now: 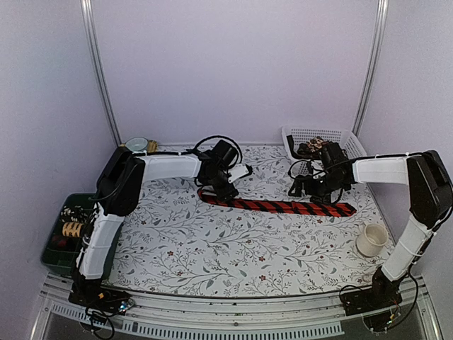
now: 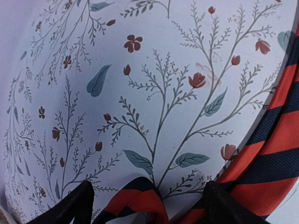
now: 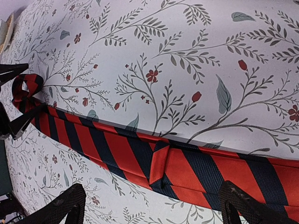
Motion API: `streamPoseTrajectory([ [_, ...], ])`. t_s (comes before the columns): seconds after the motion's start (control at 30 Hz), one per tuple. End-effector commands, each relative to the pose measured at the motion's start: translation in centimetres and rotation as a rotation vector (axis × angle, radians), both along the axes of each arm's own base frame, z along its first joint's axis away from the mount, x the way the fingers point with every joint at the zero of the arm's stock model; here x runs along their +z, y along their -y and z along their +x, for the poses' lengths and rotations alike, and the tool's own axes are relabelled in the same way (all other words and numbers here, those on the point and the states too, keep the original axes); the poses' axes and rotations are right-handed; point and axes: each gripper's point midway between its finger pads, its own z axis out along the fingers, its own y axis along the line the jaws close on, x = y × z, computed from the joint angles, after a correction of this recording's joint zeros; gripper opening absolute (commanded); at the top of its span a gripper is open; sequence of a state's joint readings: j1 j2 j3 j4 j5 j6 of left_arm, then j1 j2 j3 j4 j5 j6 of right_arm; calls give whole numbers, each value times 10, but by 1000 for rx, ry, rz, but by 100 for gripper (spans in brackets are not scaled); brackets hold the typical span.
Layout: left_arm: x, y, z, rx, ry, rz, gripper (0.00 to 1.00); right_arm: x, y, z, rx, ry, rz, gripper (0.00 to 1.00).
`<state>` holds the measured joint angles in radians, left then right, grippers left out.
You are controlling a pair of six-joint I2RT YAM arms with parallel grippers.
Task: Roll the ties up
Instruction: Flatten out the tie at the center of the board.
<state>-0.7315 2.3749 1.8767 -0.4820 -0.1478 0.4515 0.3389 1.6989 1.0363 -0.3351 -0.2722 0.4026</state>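
Rolling begins: my left fingers [image 2: 77,207] straddle, unclenched, the curled narrow end of the red black-striped fabric necktie [image 1: 283,206]; right fingers [image 3: 243,205] released above it. Next: pinch, turn.

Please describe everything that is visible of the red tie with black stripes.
The tie is a long, narrow strip of woven-looking fabric, red with black diagonal stripes. It lies flat across the floral tablecloth, widening toward the right. The right wrist view shows a small folded flap along it. Its narrow left end is curled into a small loop, which sits between the open fingers of the left gripper. The rest is not yet rolled.
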Motion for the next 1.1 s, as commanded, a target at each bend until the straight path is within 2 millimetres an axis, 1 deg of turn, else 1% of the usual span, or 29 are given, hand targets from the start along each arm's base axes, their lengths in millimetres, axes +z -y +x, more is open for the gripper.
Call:
streamPoseTrajectory([
  [0.0, 11, -9, 18, 3, 63, 50, 78, -18, -3, -5, 24, -47, -22, 100],
  [0.07, 15, -10, 23, 4, 92, 60, 77, -21, -3, -6, 27, -53, -27, 100],
  [0.2, 21, -8, 28, -16, 125, 65, 78, -24, -5, -8, 35, -62, -26, 100],
  [0.3, 15, -8, 26, -49, 112, 88, 79, -26, -5, -8, 39, -69, -24, 100],
  [0.4, 5, -13, 23, -59, 71, 116, 79, -26, -6, -8, 44, -72, -26, 100],
  [0.5, -3, -16, 20, -63, 37, 118, 77, -27, -6, -8, 45, -73, -28, 100],
  [0.53, -4, -18, 21, -59, 34, 120, 74, -28, -6, -8, 47, -75, -29, 100],
  [0.6, -6, -19, 21, -56, 27, 121, 60, -30, -6, -8, 45, -82, -30, 100],
  [0.63, -7, -20, 22, -54, 26, 121, 50, -30, -6, -8, 46, -82, -31, 100],
  [0.73, -6, -20, 24, -46, 32, 120, 24, -31, -6, -9, 49, -84, -34, 100],
  [0.8, -2, -19, 27, -37, 43, 113, 11, -32, -6, -8, 46, -86, -36, 100],
  [0.83, 2, -19, 30, -24, 56, 110, 6, -32, -6, -8, 46, -87, -37, 100],
  [0.9, 13, -19, 37, 19, 84, 94, 0, -33, -5, -9, 45, -91, -41, 100],
  [0.97, 32, -21, 48, 86, 138, 66, 0, -34, -4, -9, 43, -94, -46, 100],
  [1.07, 67, -33, 64, 239, 246, -1, 0, -37, -3, -9, 38, -101, -55, 100],
])
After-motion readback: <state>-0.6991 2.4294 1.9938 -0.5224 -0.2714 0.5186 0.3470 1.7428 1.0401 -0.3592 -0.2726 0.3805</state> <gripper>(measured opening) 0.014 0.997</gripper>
